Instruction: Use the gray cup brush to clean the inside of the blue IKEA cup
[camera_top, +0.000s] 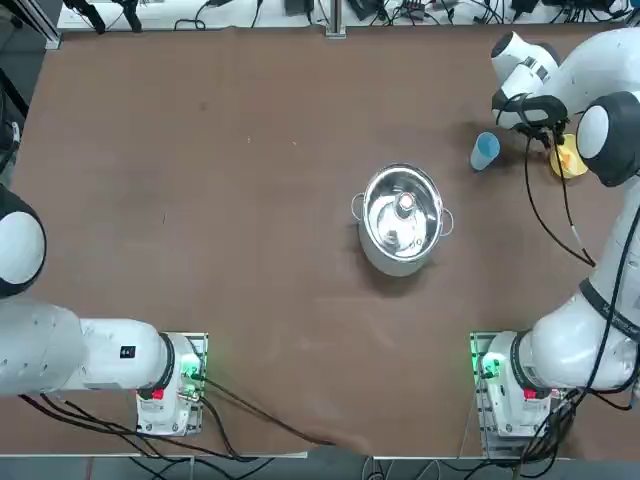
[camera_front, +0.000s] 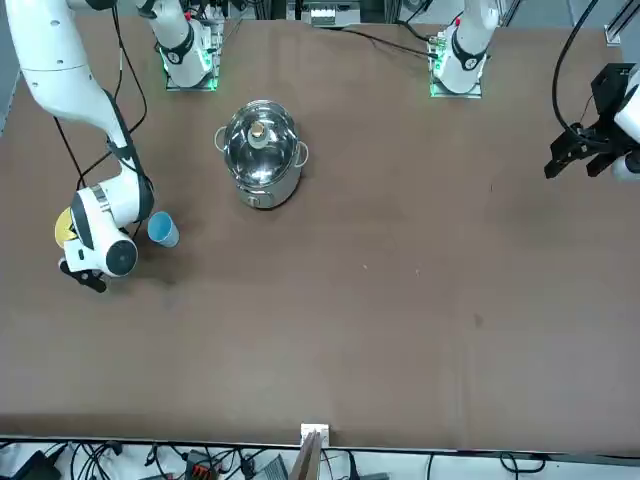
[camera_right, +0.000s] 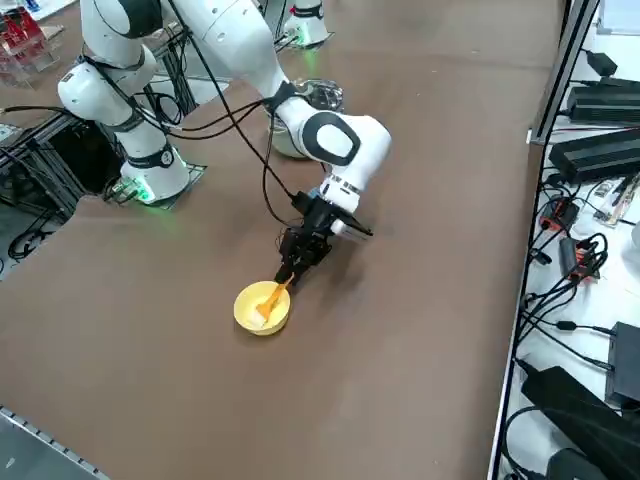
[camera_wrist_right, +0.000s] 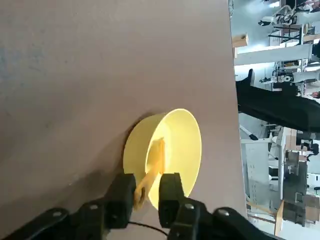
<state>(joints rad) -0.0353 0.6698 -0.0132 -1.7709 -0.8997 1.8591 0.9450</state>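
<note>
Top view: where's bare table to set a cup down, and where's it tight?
Bare: everything left of the steel pot, and the strip between the pot and the arm bases. Tight: the far right corner, where the blue cup, yellow cup and right pincer at the orange brush handle cluster.

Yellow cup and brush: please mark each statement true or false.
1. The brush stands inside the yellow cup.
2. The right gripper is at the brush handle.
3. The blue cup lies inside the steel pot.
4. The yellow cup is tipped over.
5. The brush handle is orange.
1. True: the brush sits in the yellow cup.
2. True: the right gripper has its fingers on both sides of the handle.
3. False: the blue cup stands on the table, apart from the steel pot.
4. False: it stands upright.
5. True.
</note>
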